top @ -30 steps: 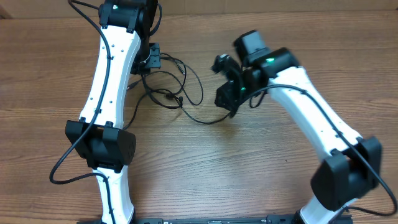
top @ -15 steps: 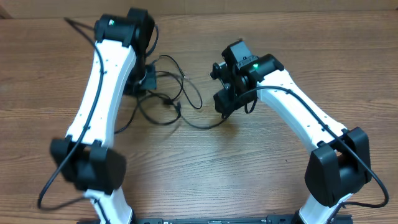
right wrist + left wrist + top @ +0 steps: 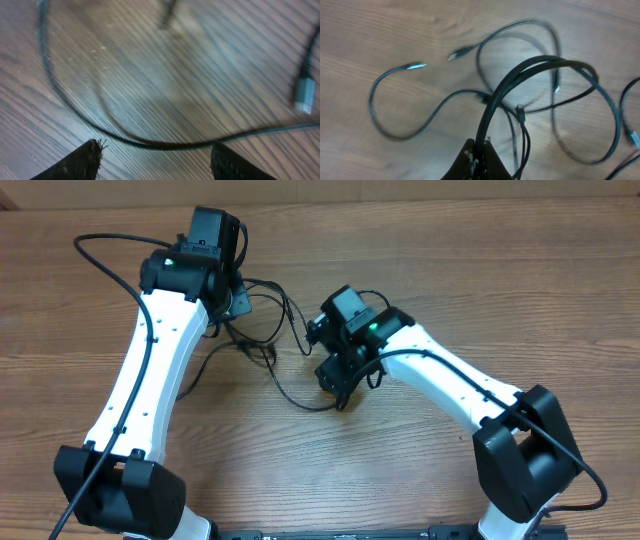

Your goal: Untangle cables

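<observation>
Thin black cables lie looped on the wooden table between my two arms. In the left wrist view several loops and plug ends spread over the wood. My left gripper is shut on a doubled black cable that arches up from its jaws; overhead it sits at the tangle's left. My right gripper is open just above one cable strand that runs between its fingertips; overhead it is at the tangle's right end. A silver plug end lies at the right.
The wooden table carries only the cables. Thicker black cables run along both white arms, one looping out at the far left.
My right gripper has moved left and toward the front, down over the cable's lower loop. My left arm has swung, its gripper shifting slightly; the cable loops have drawn in leftward.
</observation>
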Controlling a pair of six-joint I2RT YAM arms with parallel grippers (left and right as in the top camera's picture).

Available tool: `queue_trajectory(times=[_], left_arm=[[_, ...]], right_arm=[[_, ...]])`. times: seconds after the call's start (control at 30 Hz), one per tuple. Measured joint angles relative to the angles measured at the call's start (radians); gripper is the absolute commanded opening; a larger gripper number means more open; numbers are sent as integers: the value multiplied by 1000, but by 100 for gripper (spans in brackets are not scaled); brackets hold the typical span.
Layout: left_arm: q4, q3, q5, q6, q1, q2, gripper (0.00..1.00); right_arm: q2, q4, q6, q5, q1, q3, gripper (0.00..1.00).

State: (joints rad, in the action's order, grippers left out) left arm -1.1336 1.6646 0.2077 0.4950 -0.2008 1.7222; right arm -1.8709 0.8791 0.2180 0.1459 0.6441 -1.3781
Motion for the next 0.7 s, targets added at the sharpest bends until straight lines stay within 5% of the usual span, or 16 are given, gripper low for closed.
queue_trajectory(times=[0.7], left_arm=[[163, -15, -130, 1, 0, 8, 4]], right_arm=[[0, -372, 34, 1, 110, 150, 71]])
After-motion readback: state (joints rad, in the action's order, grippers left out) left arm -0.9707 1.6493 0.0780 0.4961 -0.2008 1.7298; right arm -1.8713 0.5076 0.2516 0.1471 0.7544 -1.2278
